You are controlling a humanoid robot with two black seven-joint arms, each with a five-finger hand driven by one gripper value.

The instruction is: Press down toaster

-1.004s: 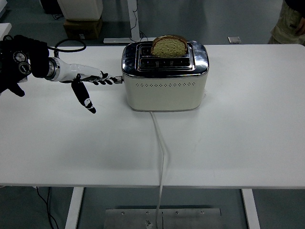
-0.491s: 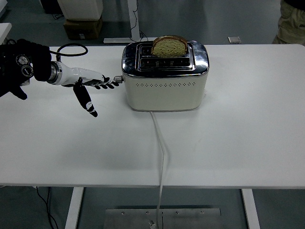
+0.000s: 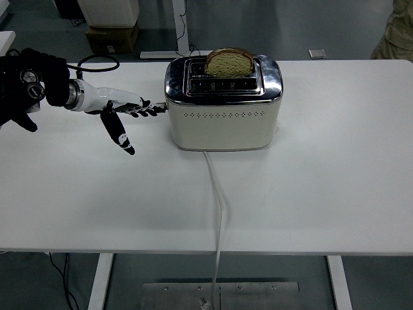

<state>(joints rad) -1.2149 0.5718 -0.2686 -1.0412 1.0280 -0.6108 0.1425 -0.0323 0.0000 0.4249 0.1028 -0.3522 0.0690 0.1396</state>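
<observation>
toaster [image 3: 223,103] mid-back of surface [image 3: 322,194], bread [image 3: 229,62] sticking up | left hand [image 3: 126,113] fingers spread, holding nothing, tips at lever side | risk imo: tips slip off lever, or push shoves toaster sideways

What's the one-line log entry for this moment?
left hand: open, fingertips at toaster left end | bread: standing up in slot | lever: not yet down | right hand: out of view
</observation>
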